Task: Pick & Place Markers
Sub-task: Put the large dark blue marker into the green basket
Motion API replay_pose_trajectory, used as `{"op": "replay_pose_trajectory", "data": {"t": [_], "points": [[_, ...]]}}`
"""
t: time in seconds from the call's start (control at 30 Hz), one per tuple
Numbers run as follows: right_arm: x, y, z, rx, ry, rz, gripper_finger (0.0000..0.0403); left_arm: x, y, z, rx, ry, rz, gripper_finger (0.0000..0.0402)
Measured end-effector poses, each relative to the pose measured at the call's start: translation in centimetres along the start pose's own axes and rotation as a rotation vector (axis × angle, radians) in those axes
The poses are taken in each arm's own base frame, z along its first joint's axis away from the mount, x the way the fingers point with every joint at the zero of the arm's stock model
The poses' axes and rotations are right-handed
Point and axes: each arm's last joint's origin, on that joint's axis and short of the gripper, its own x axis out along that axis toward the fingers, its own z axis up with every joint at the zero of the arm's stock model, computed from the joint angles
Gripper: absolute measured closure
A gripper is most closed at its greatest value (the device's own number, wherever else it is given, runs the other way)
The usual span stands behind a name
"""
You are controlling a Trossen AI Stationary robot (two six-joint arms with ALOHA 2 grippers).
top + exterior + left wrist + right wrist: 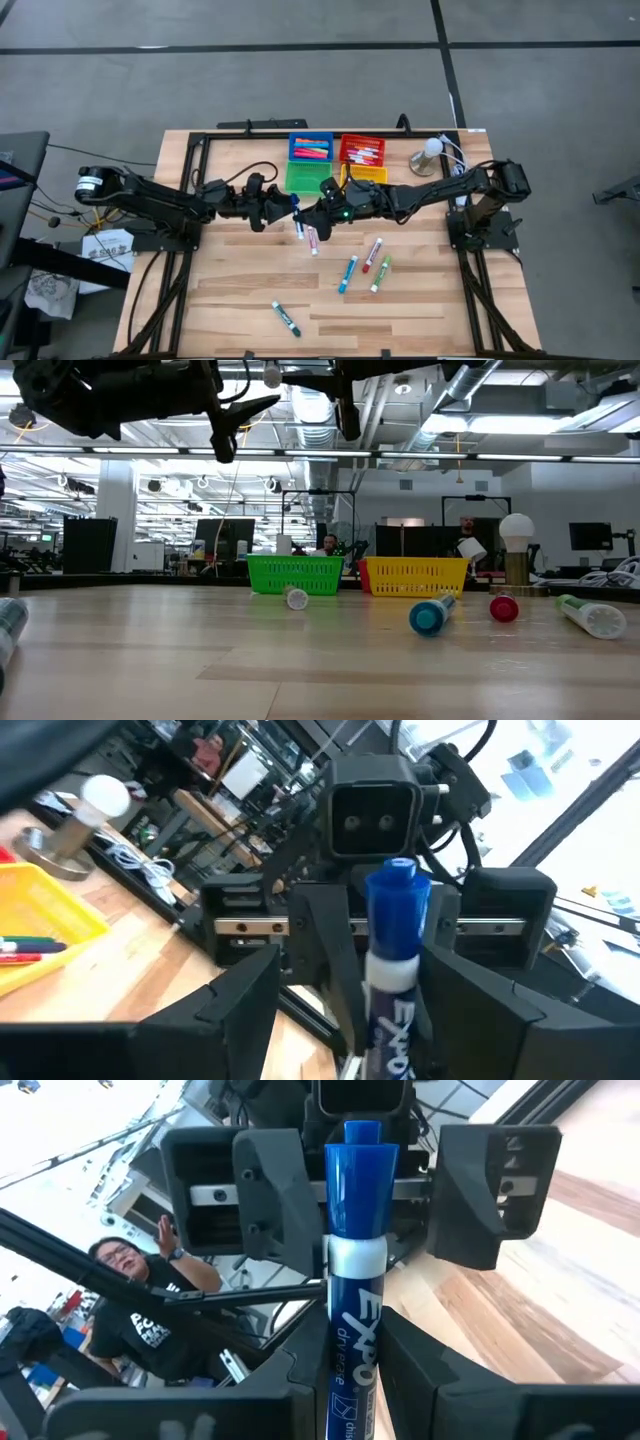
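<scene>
Marker, blue [355, 1280]: held above the middle of the tabletop [240, 300], where the two arms meet just in front of the bins. Right claw [355, 1365]: closed on the lower barrel, cap pointing toward the back. Left claw [375, 1190]: open, one finger on each side of the cap end, neither plainly touching. Step in hand, as judged: a hand-over from right to left. To do it well, the left claw should close square on the cap or upper barrel, clear of the right fingers, and the right claw should let go only once that grip is firm; a skewed or early release would likely drop the marker among those below. Other markers, loose on the tabletop: a pink-and-white one [312, 238] lying just under the claws, a red one [372, 254], a blue one [347, 273] and a green one [381, 273] close together to the right, and a green one [286, 318] alone near the front. Bins, four, at the back: blue [311, 148] and red [362, 150], both holding markers; green [305, 177] and yellow [368, 175], partly hidden by the arms. Bulb on a stand [430, 155]: right of the bins, near the right arm. Person [140, 1310]: beyond the table, not reaching in.
</scene>
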Motion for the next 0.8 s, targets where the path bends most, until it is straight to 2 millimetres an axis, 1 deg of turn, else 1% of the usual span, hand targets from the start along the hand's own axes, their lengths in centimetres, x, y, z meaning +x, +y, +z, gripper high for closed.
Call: {"op": "replay_pose_trajectory", "data": {"t": [0.17, 0.3, 0.43, 0.57, 0.7, 0.8], "points": [[0.0, -0.2, -0.1, 0.001, 0.013, -0.017, 0.0346, 1.1, -0.4, 0.4, 0.006, -0.006, -0.023, 0.0169], [0.0, -0.3, 0.1, 0.001, 0.008, -0.017, 0.0346, 1.9, -0.3, 0.3, 0.004, 0.008, -0.025, 0.0171], [0.0, -0.3, 0.0, 0.001, 0.010, -0.020, 0.0346, 2.1, 0.1, -0.2, -0.026, 0.038, -0.014, 0.0189], [0.0, -0.3, 0.0, -0.014, 0.011, -0.019, 0.0346, 2.1, 0.2, -0.3, -0.041, 0.039, -0.011, 0.0230], [0.0, -0.3, 0.0, -0.024, 0.013, -0.021, 0.0346, 2.0, -0.1, 0.0, -0.039, 0.025, -0.022, 0.0291], [0.0, -0.3, -0.1, -0.025, 0.016, -0.022, 0.0339, 2.0, -0.1, 0.1, -0.034, 0.024, -0.024, 0.0339]]}}
